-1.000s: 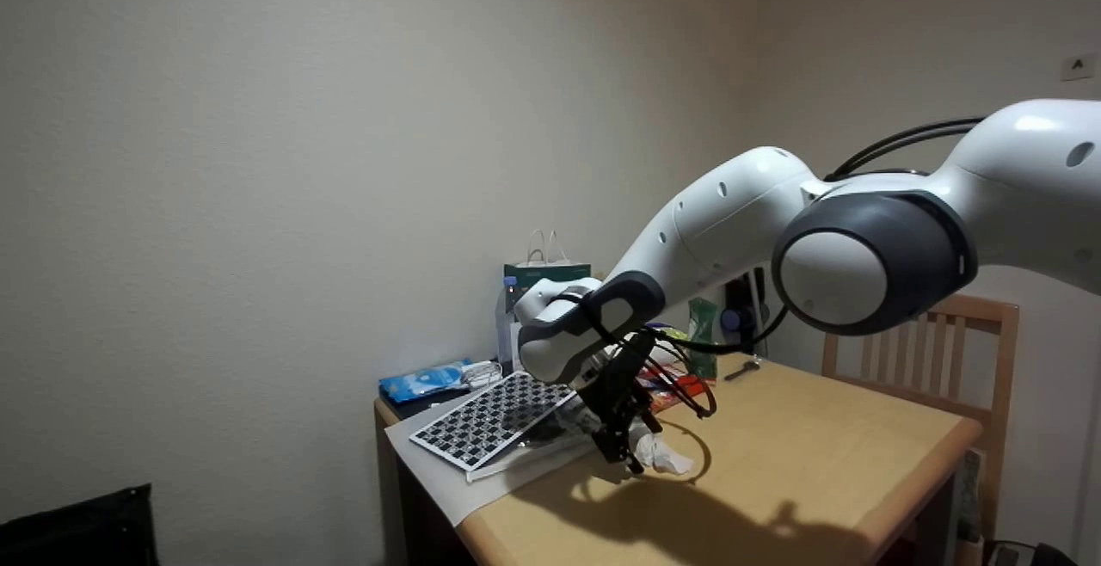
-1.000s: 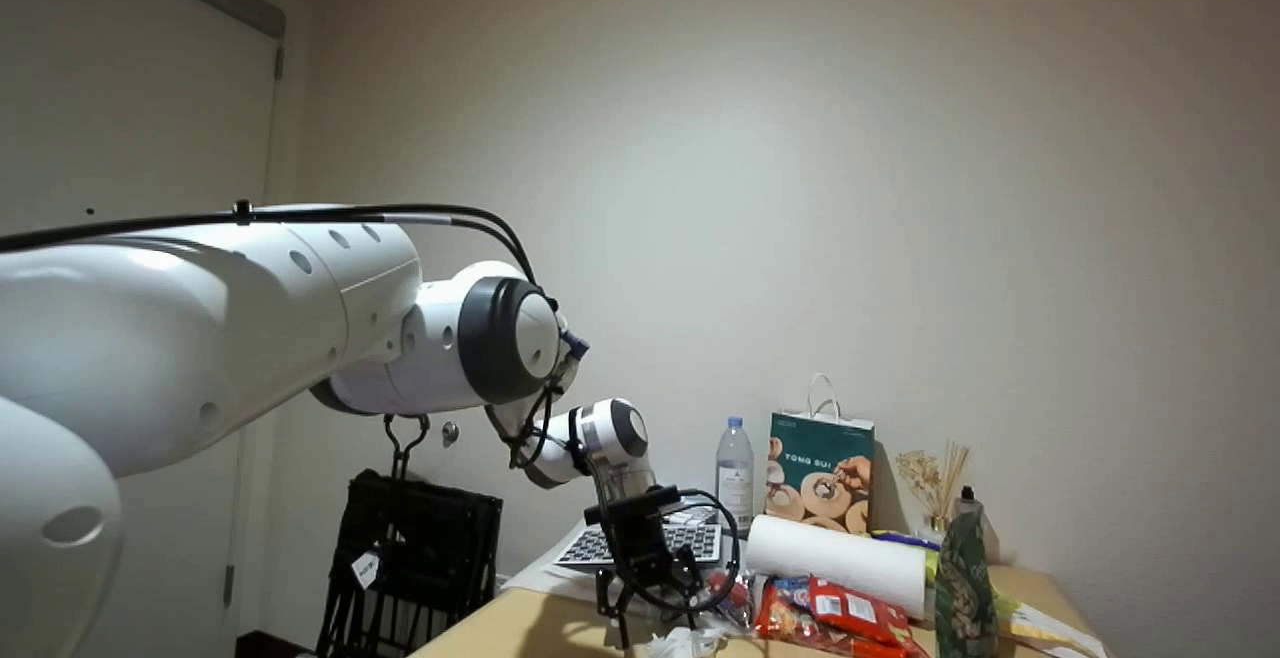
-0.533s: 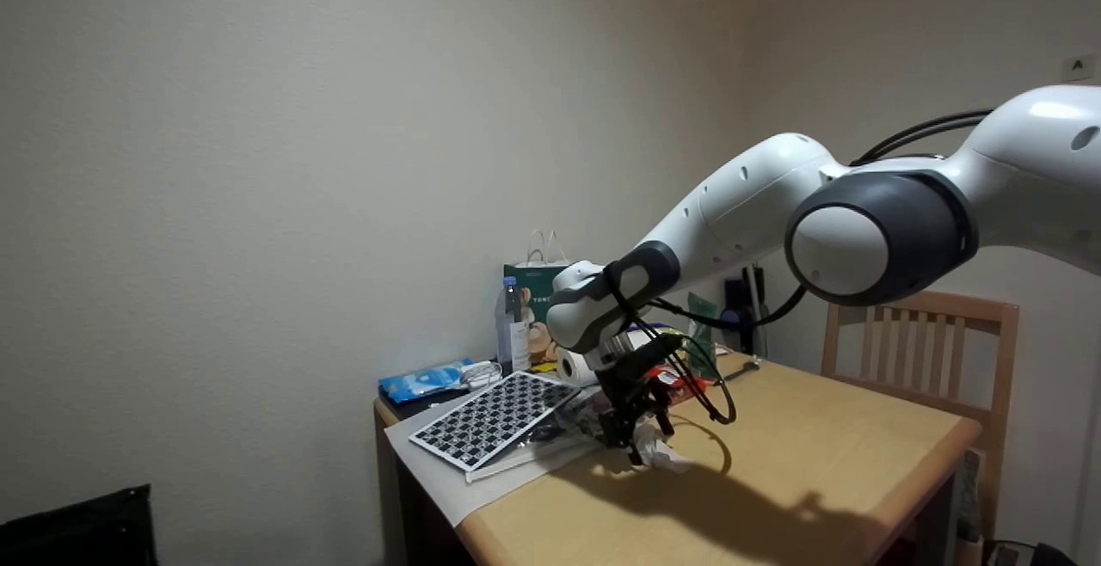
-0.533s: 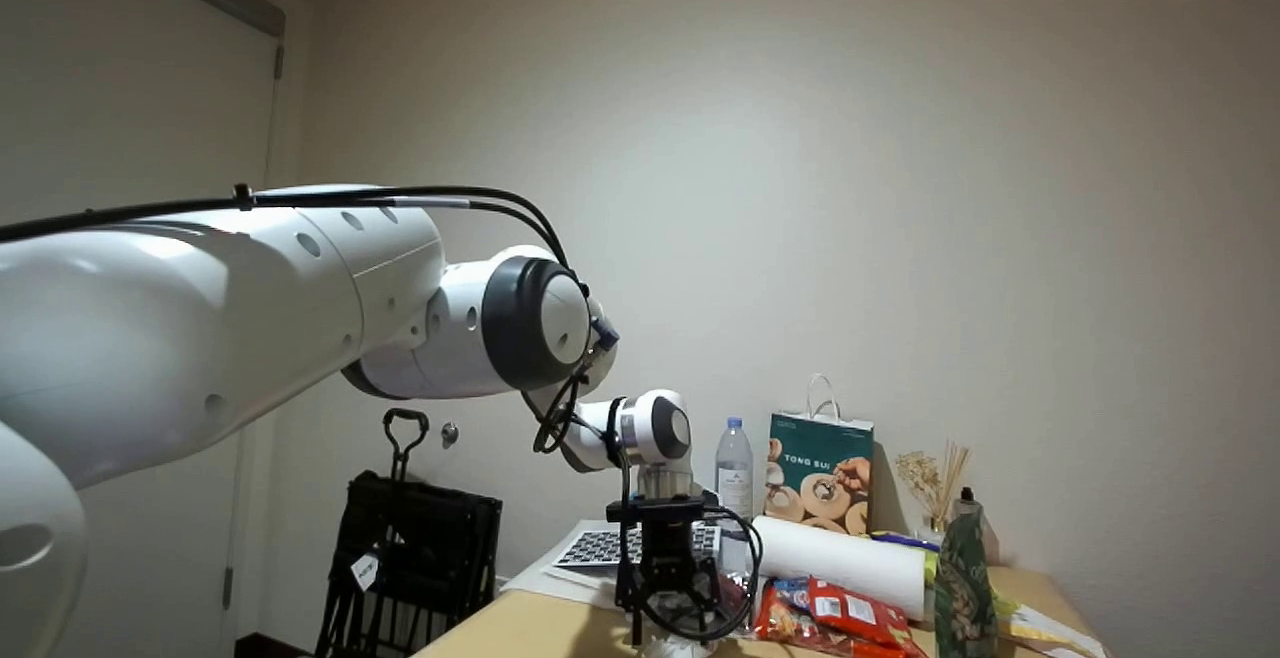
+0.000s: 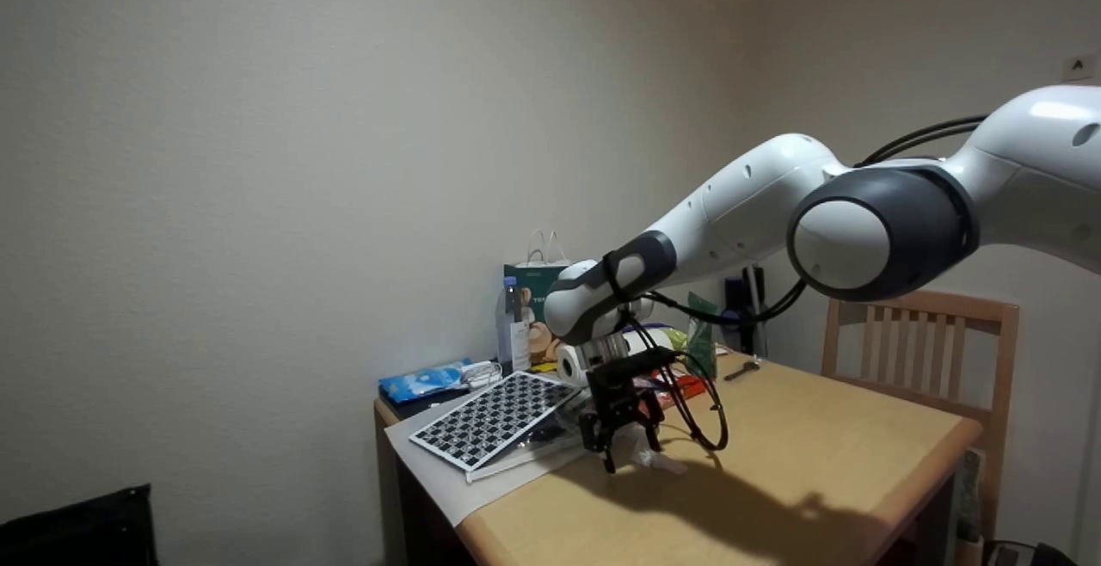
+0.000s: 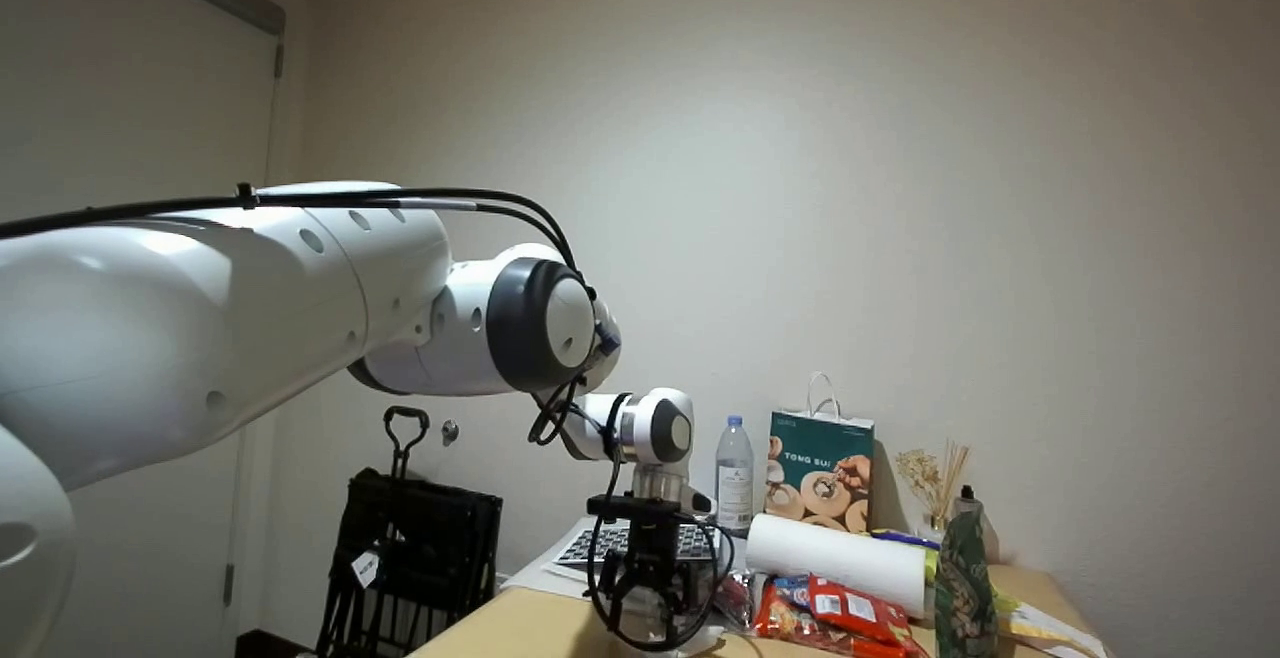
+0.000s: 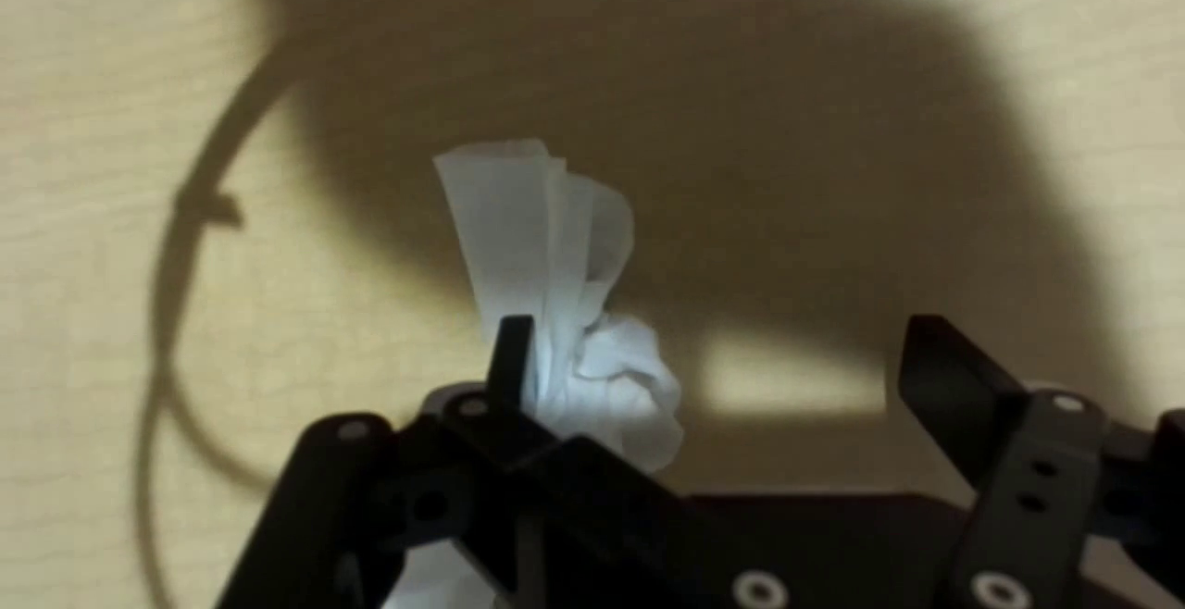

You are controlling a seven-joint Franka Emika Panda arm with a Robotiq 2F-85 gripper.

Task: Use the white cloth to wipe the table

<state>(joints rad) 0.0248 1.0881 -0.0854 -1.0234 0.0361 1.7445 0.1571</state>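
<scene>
A black Robotiq gripper [image 7: 722,354] at the end of a white Franka Panda arm [image 5: 740,196] is held pointing down over a light tan wooden table [image 5: 808,437]. The fingers [image 7: 958,396] are spread wide, with a broad gap left between them. In the wrist view the white cloth [image 7: 546,285] is seen lying on the table, pleated at one end and bunched further along; it is partly covered by the finger at the left of that view, and its bunched part is set within the gap, far nearer that finger than the opposite one. Whether the cloth is touched cannot be told. In both exterior views the cloth is partly screened by the gripper. A long shadow [image 5: 748,506] is cast across the table by the arm.

On the same table, a black-and-white checkered board [image 5: 495,420] is seen above a pale sheet [image 5: 456,497] spread over one corner, with a blue packet [image 5: 426,379] set nearby. In an exterior view, a paper-towel roll [image 6: 838,553] is laid on its side behind red snack packets [image 6: 860,613]. A clear plastic bottle [image 6: 734,478] with a blue cap and a green paper bag [image 6: 820,473] printed "TONG SUI" are stood upright behind the roll, near dried flowers [image 6: 930,478]. A green pouch [image 6: 963,583] is placed near the roll's end. A wooden slat-back chair [image 5: 972,308] is positioned beside the table, and a folded black cart [image 6: 420,538] is stood near a door [image 6: 130,98].
</scene>
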